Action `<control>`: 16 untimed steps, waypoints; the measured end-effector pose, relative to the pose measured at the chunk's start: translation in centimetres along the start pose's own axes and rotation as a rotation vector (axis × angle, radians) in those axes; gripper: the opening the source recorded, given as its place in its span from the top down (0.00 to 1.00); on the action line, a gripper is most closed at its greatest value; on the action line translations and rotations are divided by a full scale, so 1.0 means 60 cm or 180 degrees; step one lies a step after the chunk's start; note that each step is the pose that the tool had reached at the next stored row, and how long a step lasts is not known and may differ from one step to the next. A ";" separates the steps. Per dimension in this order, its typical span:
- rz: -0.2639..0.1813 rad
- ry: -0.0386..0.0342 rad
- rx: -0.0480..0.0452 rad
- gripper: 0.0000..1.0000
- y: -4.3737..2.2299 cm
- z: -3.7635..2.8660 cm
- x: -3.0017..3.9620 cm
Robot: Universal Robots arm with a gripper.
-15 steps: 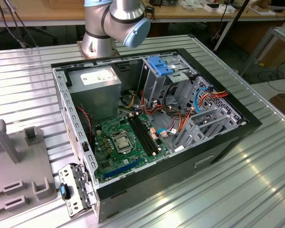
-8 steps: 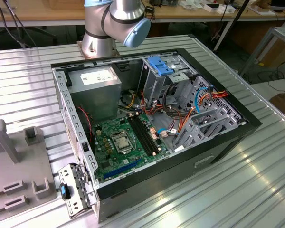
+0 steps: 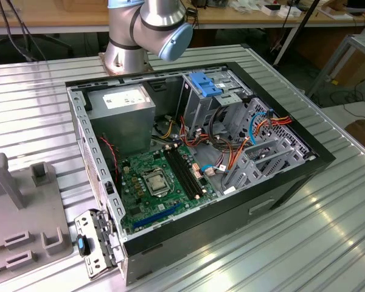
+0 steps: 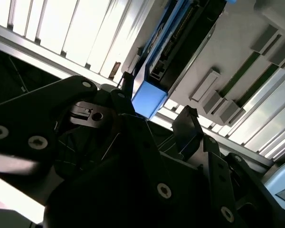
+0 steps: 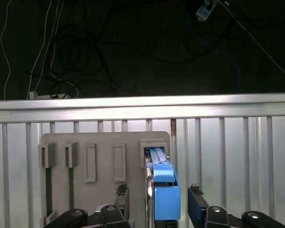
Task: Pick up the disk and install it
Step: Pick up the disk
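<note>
1. Table [image 5: 228, 152]: ribbed silver aluminium slats, shiny, with glare in both wrist views.
2. Holder plate [image 5: 104, 142]: matte grey plastic, flat, with rounded corners. It has several narrow upright slots and raised brackets, and lies flat on the table.
3. Disk [image 5: 165, 199]: stands on edge in the holder plate's end slot. The bright blue plastic carrier is smooth and blocky at the near end. A thin grey metal edge runs along it into the slot.
4. In the second wrist view the disk [image 4: 149, 97] shows its square blue end cap, with the dark drive body and connector edge running off behind it.
5. Gripper [image 5: 158, 189]: open. The black fingers [image 5: 122, 192] sit one on each side of the disk, with a gap visible on both sides, so there is no contact.
6. Gripper [image 4: 156, 97] body: black, angular, with bolt heads along the linkages.
7. Exterior view: the computer case [image 3: 304, 164] is black, lies on its side and has its panel off. Inside are the green motherboard [image 3: 158, 182], a grey power supply [image 3: 121, 115], a blue latch [image 3: 204, 82] and loose red and orange cables [image 3: 264, 125].
8. The arm [image 3: 146, 27] has its base behind the case, in silver metal with pale blue caps.
</note>
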State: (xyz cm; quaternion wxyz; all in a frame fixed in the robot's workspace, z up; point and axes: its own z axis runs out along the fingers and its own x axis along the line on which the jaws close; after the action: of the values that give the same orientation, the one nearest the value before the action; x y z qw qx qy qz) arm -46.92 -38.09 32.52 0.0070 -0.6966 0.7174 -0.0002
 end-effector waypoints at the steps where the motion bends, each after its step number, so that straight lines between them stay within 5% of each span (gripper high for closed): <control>1: -0.0002 -0.0002 0.0000 0.40 0.000 0.004 0.000; 6: -0.0011 -0.0004 0.0000 0.40 -0.001 0.019 0.000; 9: -0.0017 -0.0004 -0.0001 0.41 -0.002 0.021 0.000; 12: -0.0020 -0.0005 0.0000 0.55 -0.002 0.022 0.000; 16: -0.0027 -0.0004 -0.0001 0.55 -0.002 0.023 0.000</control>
State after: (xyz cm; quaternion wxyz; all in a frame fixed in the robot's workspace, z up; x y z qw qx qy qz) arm -46.77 -38.09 31.16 0.0074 -0.6997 0.7144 0.0003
